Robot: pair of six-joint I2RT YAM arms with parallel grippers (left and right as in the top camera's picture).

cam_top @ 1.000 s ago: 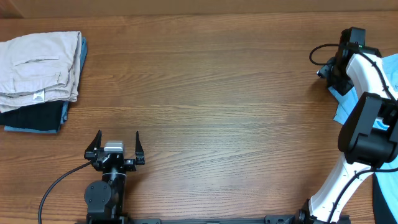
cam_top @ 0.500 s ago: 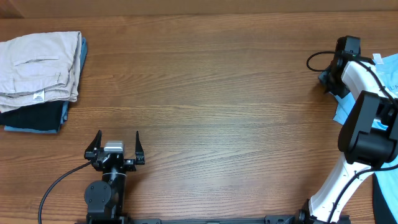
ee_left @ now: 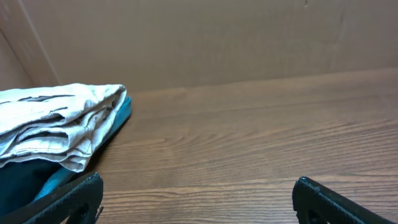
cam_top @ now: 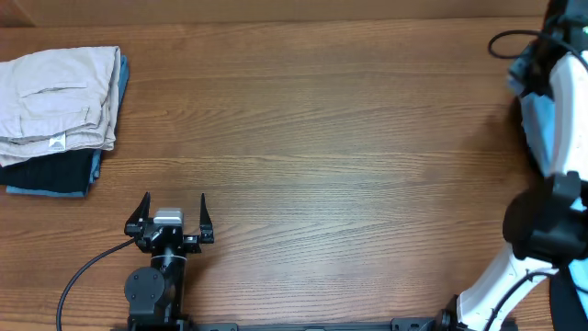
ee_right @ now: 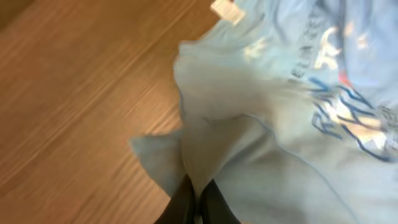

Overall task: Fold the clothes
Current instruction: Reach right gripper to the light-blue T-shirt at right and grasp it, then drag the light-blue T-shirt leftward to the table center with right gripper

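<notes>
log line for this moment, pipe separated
phase: lift | right gripper: shut on light blue cotton t-shirt | left gripper: open, empty | folded beige garment: stacked far left

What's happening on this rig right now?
The right end effector is shut on a bunched fold of the light blue T-shirt at the far right edge of the table. The shirt is not yet spread out or folded. The left end effector sits open and empty near the front edge. A pile of folded clothes, beige on top, lies at the far left.
</notes>
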